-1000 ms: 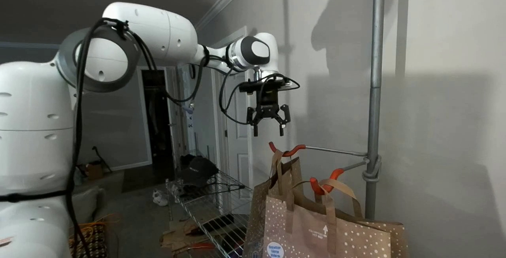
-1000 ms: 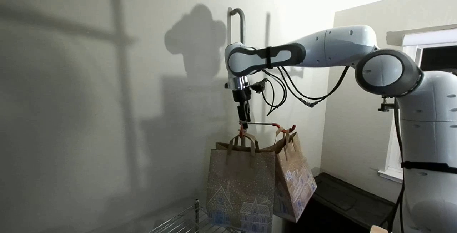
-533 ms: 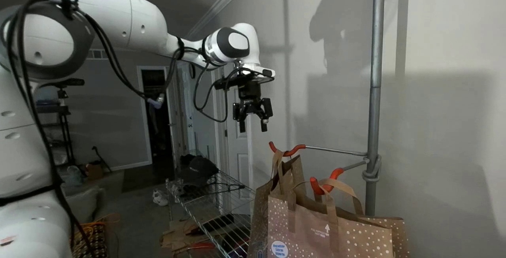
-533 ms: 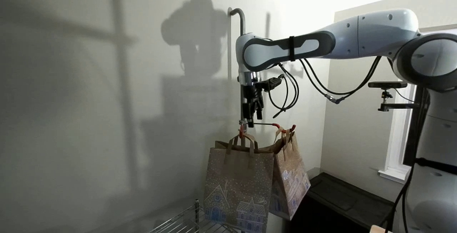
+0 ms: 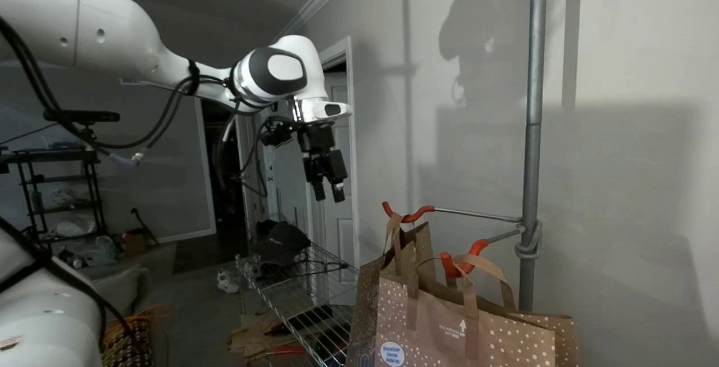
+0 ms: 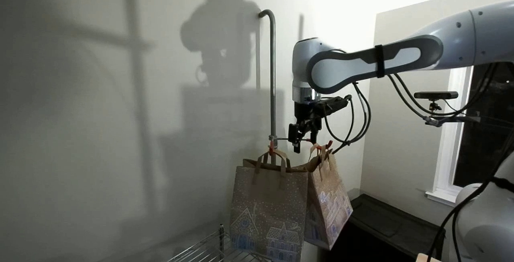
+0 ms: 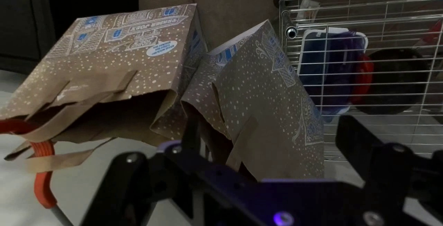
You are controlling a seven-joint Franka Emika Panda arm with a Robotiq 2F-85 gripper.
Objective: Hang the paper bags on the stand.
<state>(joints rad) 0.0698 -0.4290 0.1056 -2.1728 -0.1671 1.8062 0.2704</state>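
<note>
Two brown paper bags hang by their handles on the orange-red hooks of the stand, whose grey pole [image 5: 533, 131] [image 6: 273, 73] stands by the wall. The nearer bag [image 5: 427, 322] hangs on the lower hook [image 5: 449, 266] in an exterior view; the farther bag [image 5: 366, 294] hangs on the hook [image 5: 415, 215] with the long rod. In an exterior view they show as a front-facing bag [image 6: 269, 198] and an angled bag [image 6: 331, 202]. My gripper [image 5: 328, 193] [image 6: 305, 145] [image 7: 271, 129] is open and empty, above and apart from the bags. Both bags [image 7: 114, 53] [image 7: 273, 94] show in the wrist view.
A low wire-mesh rack [image 5: 292, 311] [image 7: 380, 21] with a dark cap [image 5: 283, 240] stands beside the bags. A dark lidded box [image 6: 385, 218] sits beyond the bags in an exterior view. The wall [image 5: 629, 187] runs behind the stand.
The arm has drawn back from the stand, toward its base, and the gripper has turned and tilted. It stays open. The hanging bags have swayed slightly.
</note>
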